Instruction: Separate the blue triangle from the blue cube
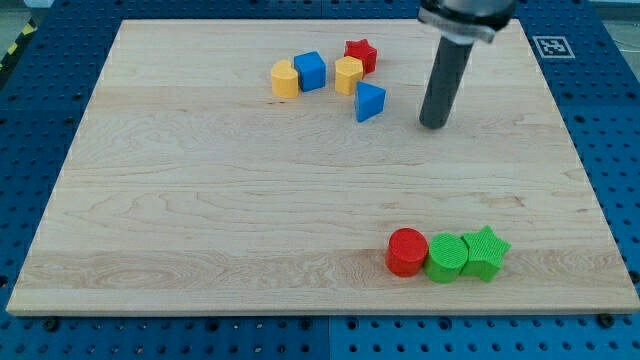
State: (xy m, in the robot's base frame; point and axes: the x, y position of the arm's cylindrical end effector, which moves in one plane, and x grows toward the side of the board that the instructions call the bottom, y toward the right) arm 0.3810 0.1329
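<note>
The blue triangle lies on the wooden board near the view's top, just below a yellow block. The blue cube sits to the triangle's upper left, apart from it, between a yellow rounded block and that yellow block. My tip rests on the board to the right of the blue triangle, with a clear gap between them.
A red star touches the yellow block's upper right. A red cylinder, a green cylinder and a green star stand in a row near the view's bottom right. The board lies on a blue pegboard.
</note>
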